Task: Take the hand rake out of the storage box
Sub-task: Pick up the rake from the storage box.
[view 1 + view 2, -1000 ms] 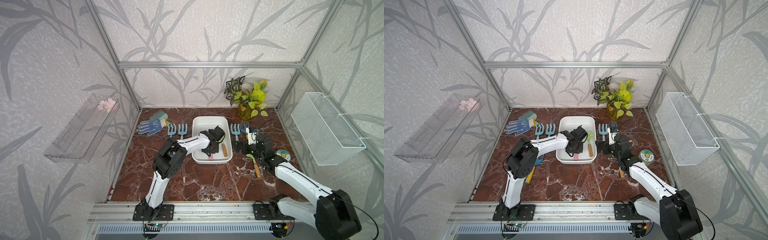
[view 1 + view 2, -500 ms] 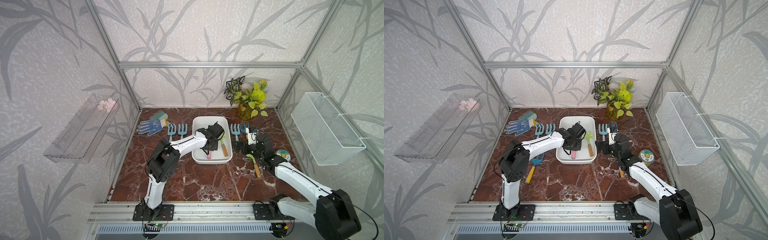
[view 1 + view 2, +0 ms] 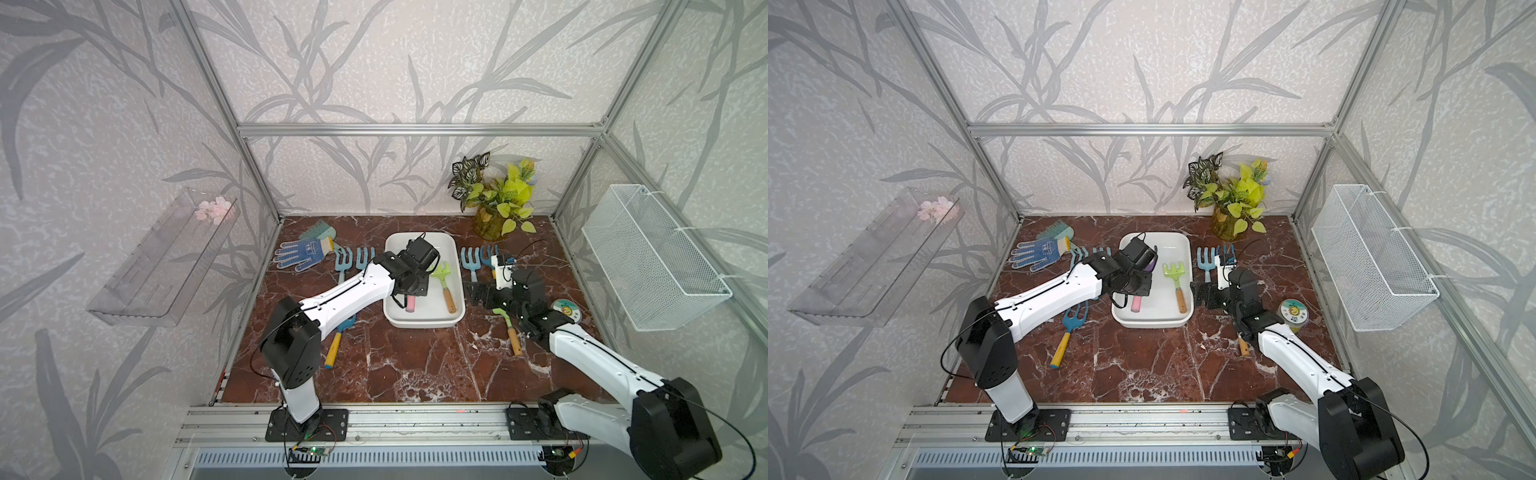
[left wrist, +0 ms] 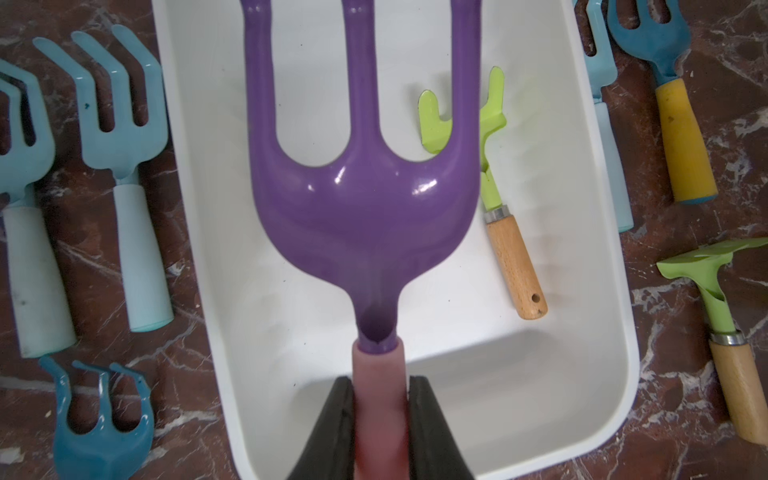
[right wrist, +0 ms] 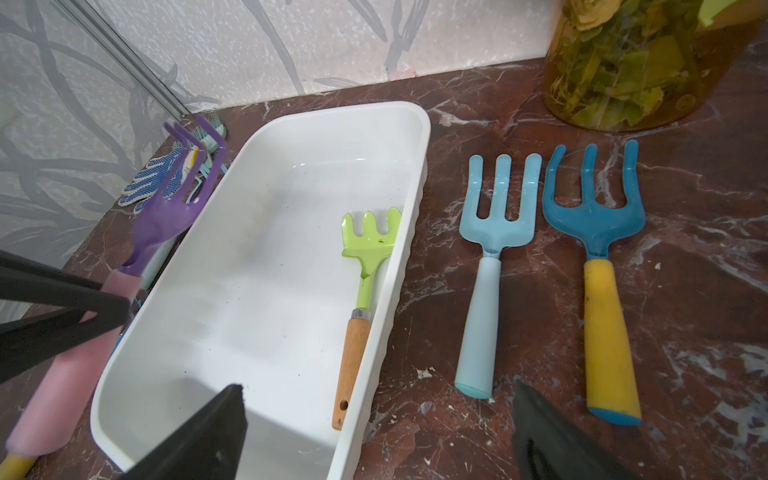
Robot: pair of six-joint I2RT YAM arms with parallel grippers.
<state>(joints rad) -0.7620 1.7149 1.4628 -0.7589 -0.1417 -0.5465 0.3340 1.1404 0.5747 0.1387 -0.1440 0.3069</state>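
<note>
Got the left gripper (image 4: 380, 388) squeezed nearly closed on the pink foam handle of a purple three-pronged plastic hand rake (image 4: 365, 199), black fingers (image 4: 332, 428) pressed to either side of the grip. Holding it over the glossy white rectangular storage box (image 3: 419, 323), along the box's left half, prongs pointing at the far end and tilted upward in the right wrist view. Looks lifted off the box floor, though hard to call for sure from the top views with the arm covering most of it. Also got a small lime-green rake with a wooden handle (image 3: 444, 284) lying flat inside the box, close along its right wall. Got the right gripper (image 5: 376, 388) spread wide with nothing in it, held up above the tabletop just beside the box's right wall. Also spotting a pale blue fork with a light handle (image 5: 490, 266) and a darker blue fork with a yellow handle (image 5: 598, 266) side by side on the red-brown marble tabletop (image 3: 1163, 365) right of the box, plus two more pale blue forks (image 4: 124, 153) left of it and a blue dotted work glove (image 3: 301, 253) near the back left corner
</note>
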